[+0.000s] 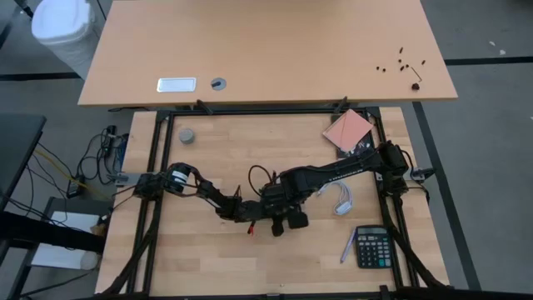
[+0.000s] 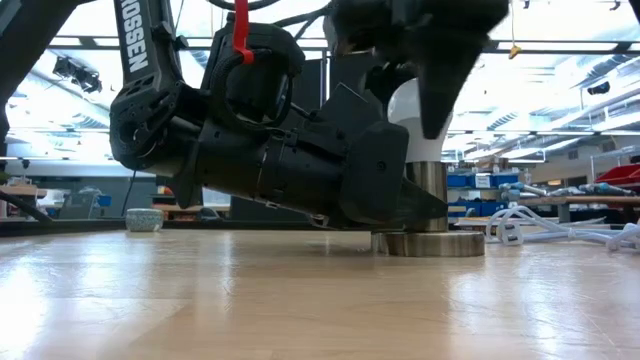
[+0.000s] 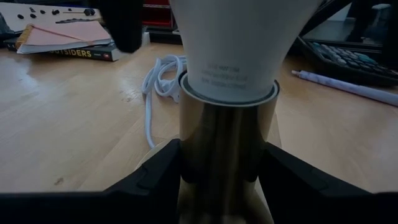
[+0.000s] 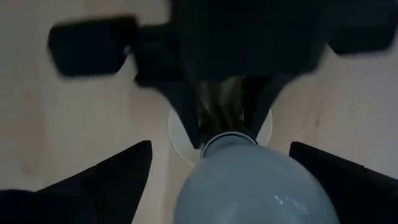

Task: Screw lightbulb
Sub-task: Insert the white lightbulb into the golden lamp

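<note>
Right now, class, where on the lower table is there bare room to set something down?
Bare wood lies between the grey cap and the pink pad, and along the near edge left of the calculator. The centre is crowded: both arms meet around the lightbulb.

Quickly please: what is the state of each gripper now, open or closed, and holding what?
Left gripper: closed on the metal socket, below the lightbulb.
Right gripper: over the lightbulb, jaws apart either side; contact cannot be told.
</note>
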`<state>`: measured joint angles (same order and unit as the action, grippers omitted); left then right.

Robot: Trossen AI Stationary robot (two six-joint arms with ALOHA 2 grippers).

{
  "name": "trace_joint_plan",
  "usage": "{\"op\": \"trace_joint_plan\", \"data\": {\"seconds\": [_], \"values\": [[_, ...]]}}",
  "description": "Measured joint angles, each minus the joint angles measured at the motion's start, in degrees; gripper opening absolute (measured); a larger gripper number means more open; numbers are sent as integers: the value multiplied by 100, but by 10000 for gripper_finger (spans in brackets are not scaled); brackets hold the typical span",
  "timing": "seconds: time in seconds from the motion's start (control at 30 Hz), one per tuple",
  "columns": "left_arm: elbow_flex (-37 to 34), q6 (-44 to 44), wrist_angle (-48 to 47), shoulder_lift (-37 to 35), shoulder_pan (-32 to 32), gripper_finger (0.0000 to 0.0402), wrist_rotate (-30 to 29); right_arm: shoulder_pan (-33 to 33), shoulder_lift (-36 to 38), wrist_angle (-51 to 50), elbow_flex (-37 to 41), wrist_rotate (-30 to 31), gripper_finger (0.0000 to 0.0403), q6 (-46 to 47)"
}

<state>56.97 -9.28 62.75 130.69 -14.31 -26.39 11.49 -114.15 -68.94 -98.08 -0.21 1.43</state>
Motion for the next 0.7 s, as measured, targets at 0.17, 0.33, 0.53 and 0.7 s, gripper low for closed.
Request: {"op": "trace_joint_plan", "data": {"seconds": [0.17,0.33,0.53,0.7], "values": [[4,0,-60,0,0,193,0,0,0,-1,0,2,387,-1615],[4,4,-70,-2,0,193,0,0,0,-19,0,37,387,-3127],[4,9,-77,-2,-2,193,0,0,0,-27,0,317,387,-4645],[4,14,-82,-2,-2,193,0,0,0,-34,0,409,387,-5442]]}}
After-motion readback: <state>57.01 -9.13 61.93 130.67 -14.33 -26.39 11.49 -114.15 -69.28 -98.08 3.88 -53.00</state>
